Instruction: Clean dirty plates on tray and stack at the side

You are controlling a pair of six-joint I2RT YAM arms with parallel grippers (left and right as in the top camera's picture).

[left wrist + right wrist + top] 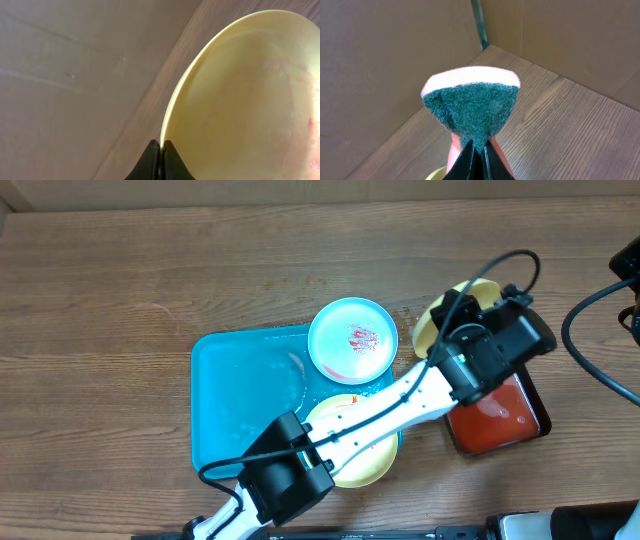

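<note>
My left gripper (161, 150) is shut on the rim of a pale yellow plate (240, 100), which has faint pink smears at its right. From overhead this plate (485, 288) is tilted above the table, right of the turquoise tray (230, 400). A light blue plate (352, 340) with a red smear rests on the tray's far right corner. Another pale yellow plate (365, 465) lies at the tray's near right, partly under my left arm. My right gripper (481, 150) is shut on a green-faced sponge (470, 107), raised over bare wood.
A black tray of red liquid (500, 418) stands just right of the turquoise tray, under my left wrist. Cardboard walls (380, 60) close off the table's back and side. My right arm's cables (600, 350) hang at the right edge.
</note>
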